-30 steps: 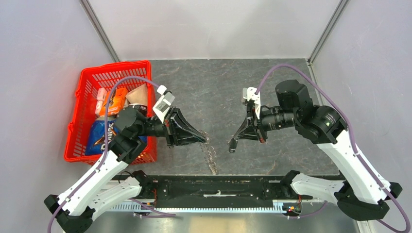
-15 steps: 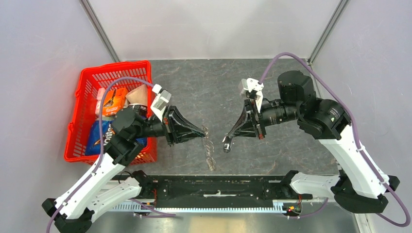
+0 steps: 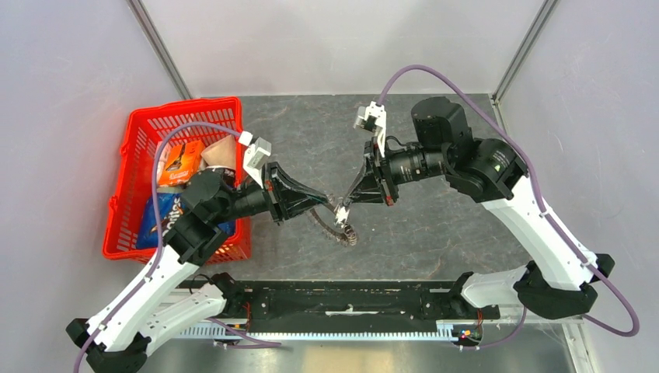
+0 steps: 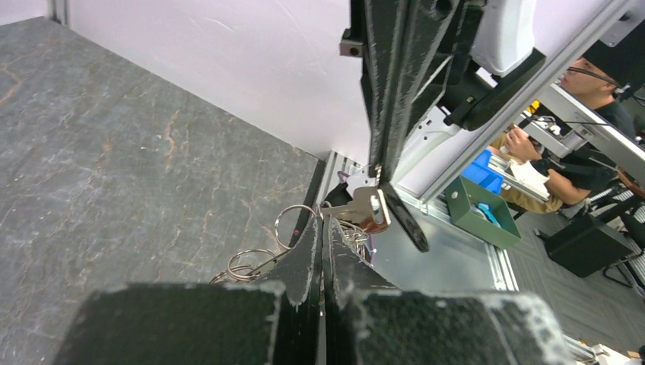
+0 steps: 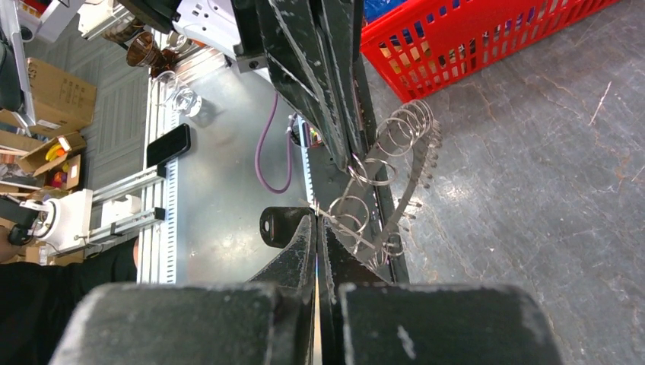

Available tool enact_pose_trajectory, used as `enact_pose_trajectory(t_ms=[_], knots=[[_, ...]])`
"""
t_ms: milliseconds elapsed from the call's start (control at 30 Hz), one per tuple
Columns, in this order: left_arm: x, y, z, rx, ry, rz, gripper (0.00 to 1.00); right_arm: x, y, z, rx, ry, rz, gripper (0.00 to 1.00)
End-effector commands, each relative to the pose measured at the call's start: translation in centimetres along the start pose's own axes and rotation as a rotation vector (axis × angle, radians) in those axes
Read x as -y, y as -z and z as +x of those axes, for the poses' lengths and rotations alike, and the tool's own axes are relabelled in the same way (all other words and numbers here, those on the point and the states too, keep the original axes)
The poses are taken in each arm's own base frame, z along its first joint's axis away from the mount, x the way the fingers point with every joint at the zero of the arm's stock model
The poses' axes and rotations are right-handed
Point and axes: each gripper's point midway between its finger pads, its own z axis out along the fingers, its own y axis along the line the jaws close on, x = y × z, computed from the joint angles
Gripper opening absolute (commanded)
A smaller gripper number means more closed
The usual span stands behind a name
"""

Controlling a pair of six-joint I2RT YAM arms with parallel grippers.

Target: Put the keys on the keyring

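On the left sits the red basket [image 3: 132,194]. My left gripper [image 3: 326,204] is pressed together, pinching the keyring [image 3: 346,231], whose wire loops hang below the fingertips over the table [image 3: 443,233]. Just beside it, my right gripper [image 3: 343,207] is clamped on the key [image 4: 363,210].

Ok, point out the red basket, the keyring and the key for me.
red basket [image 3: 186,106], top external view, on its far rim.
keyring [image 3: 346,231], top external view, on the dangling ring cluster.
key [image 4: 357,207], left wrist view, on its metal blade.
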Motion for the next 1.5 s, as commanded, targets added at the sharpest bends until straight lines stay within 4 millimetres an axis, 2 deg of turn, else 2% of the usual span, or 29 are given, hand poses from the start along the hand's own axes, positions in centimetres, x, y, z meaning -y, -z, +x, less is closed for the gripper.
enact_pose_trajectory(t_ms=[0, 400, 533, 1467], knots=[[0.2, 0.1, -2.2, 0.053, -0.084, -0.029, 0.02, -0.8, 0.4, -1.9, 0.034, 0.032, 0.015, 0.0], [0.2, 0.4, -2.2, 0.054, -0.093, -0.038, 0.02, 1.1, -1.5, -0.8, -0.049, 0.019, 0.068, 0.0], [0.2, 0.5, -2.2, 0.056, -0.097, -0.041, 0.02, 1.5, -1.5, -0.6, -0.071, 0.028, 0.091, 0.0], [1.3, 0.7, -1.8, 0.038, -0.108, 0.014, 0.02, 1.7, -2.4, -2.1, -0.051, 0.022, 0.1, 0.0]])
